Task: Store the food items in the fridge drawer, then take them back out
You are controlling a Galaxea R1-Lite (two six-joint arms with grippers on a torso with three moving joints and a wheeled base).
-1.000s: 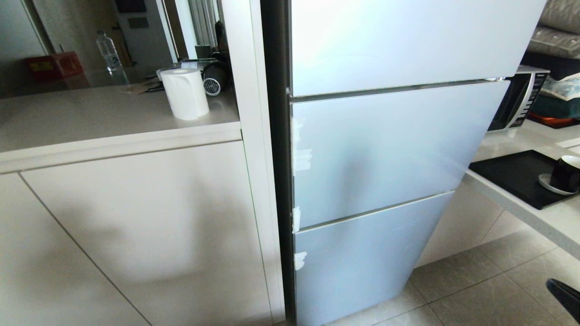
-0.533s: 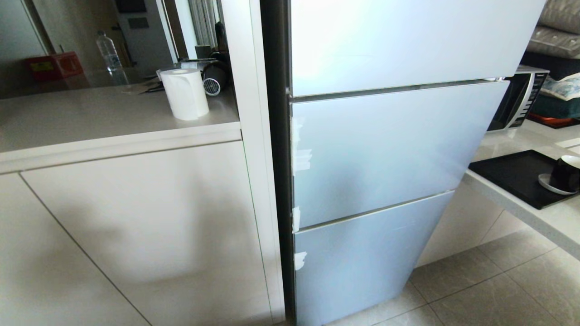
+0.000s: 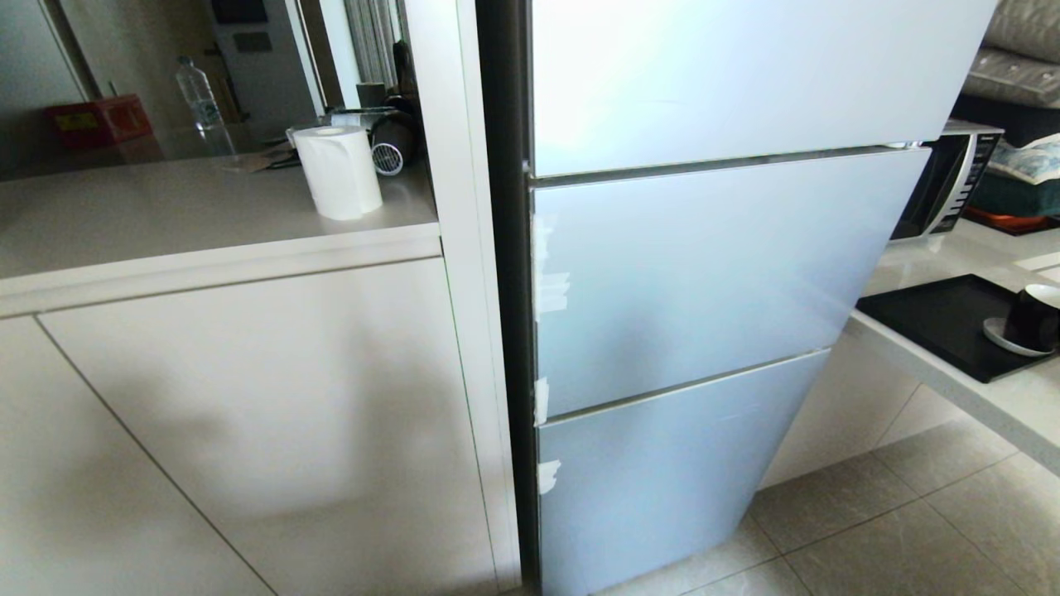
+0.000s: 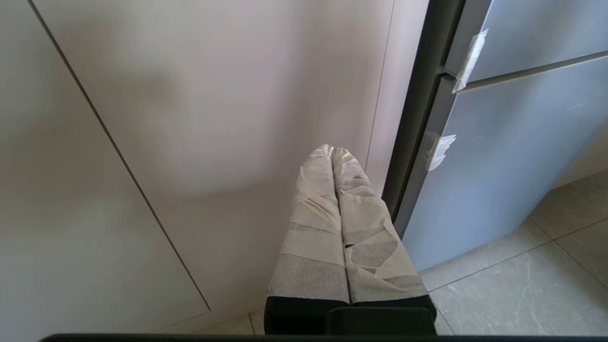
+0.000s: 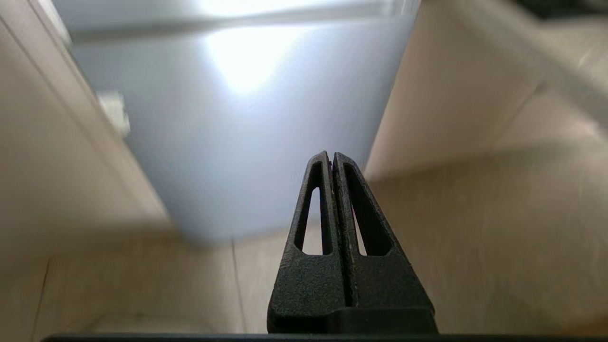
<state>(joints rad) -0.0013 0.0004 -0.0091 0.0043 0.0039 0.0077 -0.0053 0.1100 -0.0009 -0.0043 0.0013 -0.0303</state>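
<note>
At the far left, a pale countertop (image 3: 166, 215) is seen above white cabinet fronts (image 3: 248, 397); a white paper roll (image 3: 338, 170) stands on it, with a clear bottle (image 3: 199, 95) and a red box (image 3: 99, 120) farther back. To the right of the cabinet, the fridge is shown with its three pale blue-grey glossy door panels (image 3: 704, 265) all closed and bits of white tape (image 3: 548, 285) stuck along their left edge. The fridge drawer and the food items are not visible in any view. Farther right, a microwave (image 3: 944, 186) sits on a light counter, and nearer, a black tray (image 3: 936, 319) carries a dark cup (image 3: 1031, 319) on a saucer.

The left gripper (image 4: 333, 151) is wrapped in pale tape; its fingers are pressed together, nothing is held, and it is pointed at the white cabinet front just left of the fridge's lower panel. The right gripper (image 5: 330, 156) is black — its slotted fingers are pressed tip to tip, nothing between them, before the lowest fridge panel above the tiled floor (image 3: 894, 530).
</note>
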